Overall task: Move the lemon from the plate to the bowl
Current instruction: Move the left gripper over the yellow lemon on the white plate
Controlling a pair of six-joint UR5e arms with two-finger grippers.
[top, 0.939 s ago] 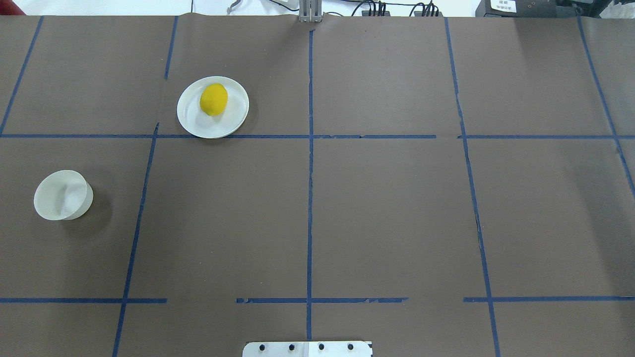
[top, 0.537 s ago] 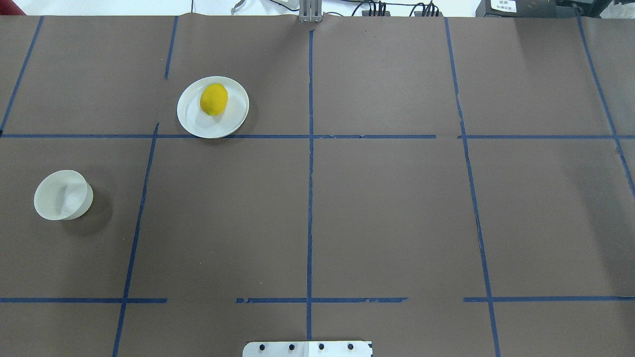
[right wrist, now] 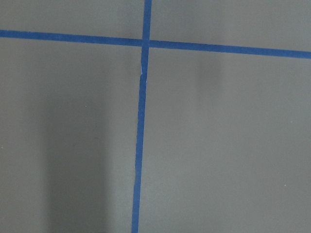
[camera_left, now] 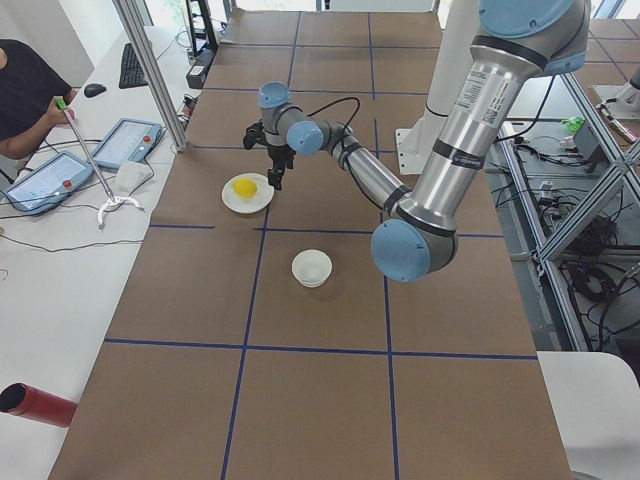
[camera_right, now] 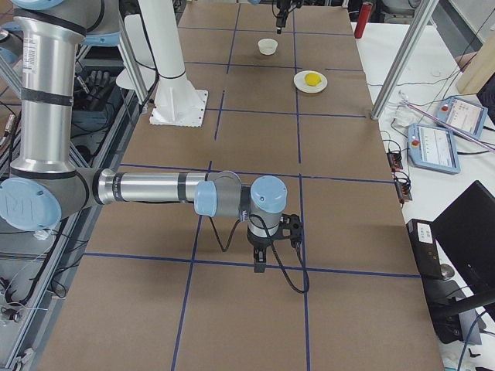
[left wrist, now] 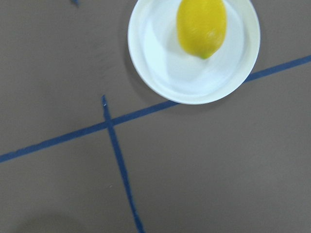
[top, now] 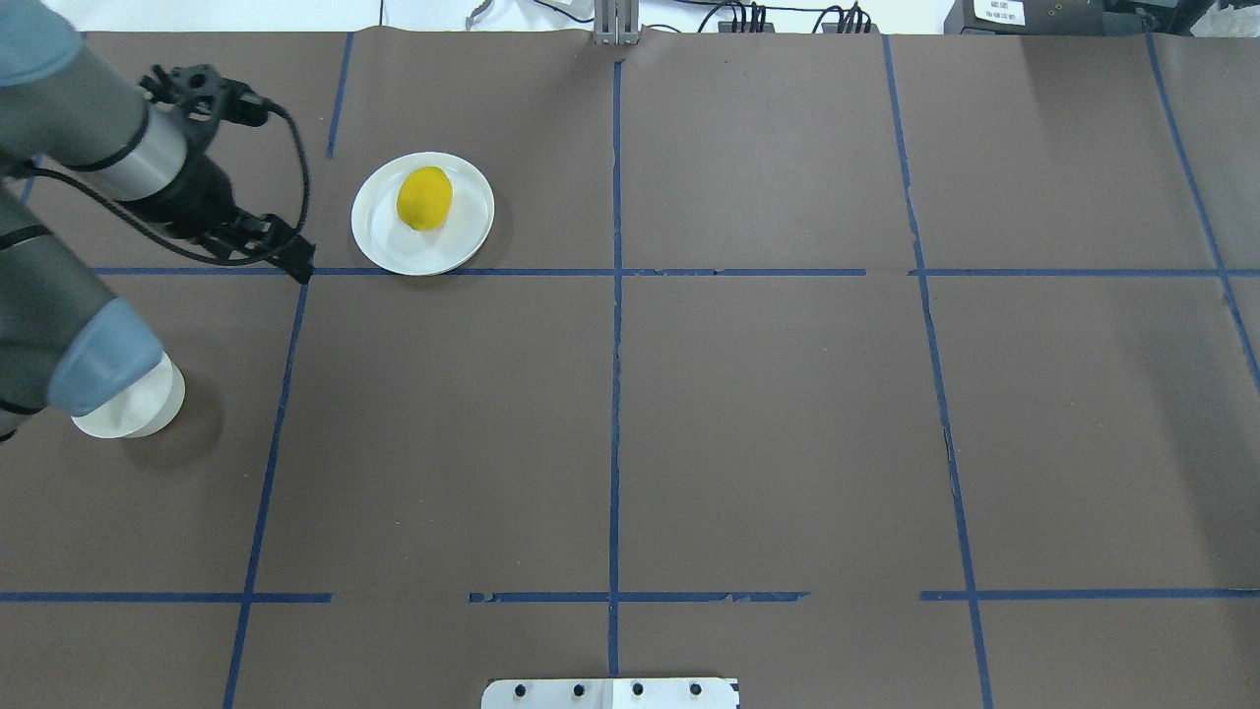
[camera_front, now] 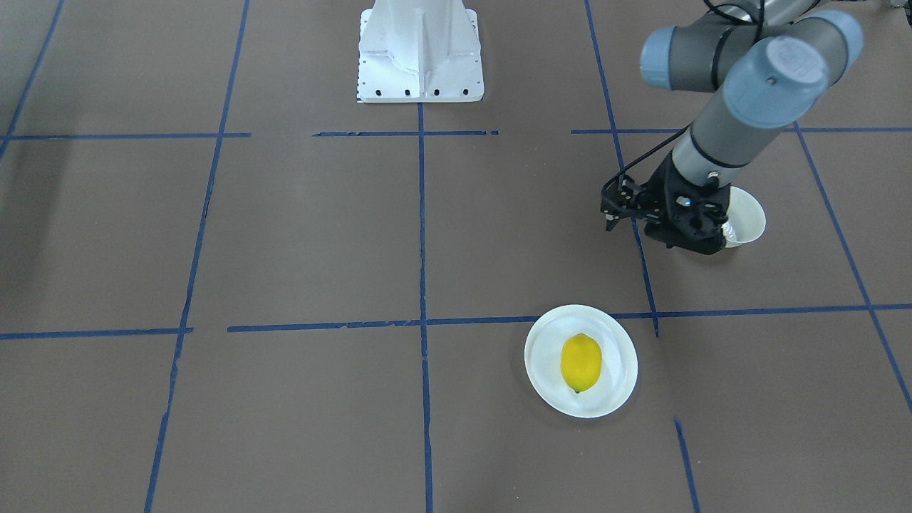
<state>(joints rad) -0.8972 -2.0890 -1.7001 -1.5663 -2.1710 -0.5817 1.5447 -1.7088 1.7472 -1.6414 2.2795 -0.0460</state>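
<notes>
The yellow lemon (top: 424, 198) lies on the white plate (top: 394, 251) at the far left-centre of the table. It also shows in the front view (camera_front: 581, 362) and the left wrist view (left wrist: 201, 26). The white bowl (top: 138, 412) stands nearer the robot at the left edge, half hidden under my left arm's elbow. My left gripper (top: 295, 264) hangs above the table just left of the plate, apart from it, and is open and empty. My right gripper (camera_right: 259, 265) hangs over bare table at the far right end. It is empty, but I cannot tell whether it is open or closed.
Brown paper with a grid of blue tape lines (top: 615, 394) covers the table. The robot's white base (camera_front: 420, 50) stands at the near edge. An operators' bench with tablets (camera_left: 60, 170) runs along the far side.
My left arm has come into the overhead view from the left. Its gripper now hangs beside the plate and its elbow covers part of the bowl. Lemon, plate and bowl have not moved.
</notes>
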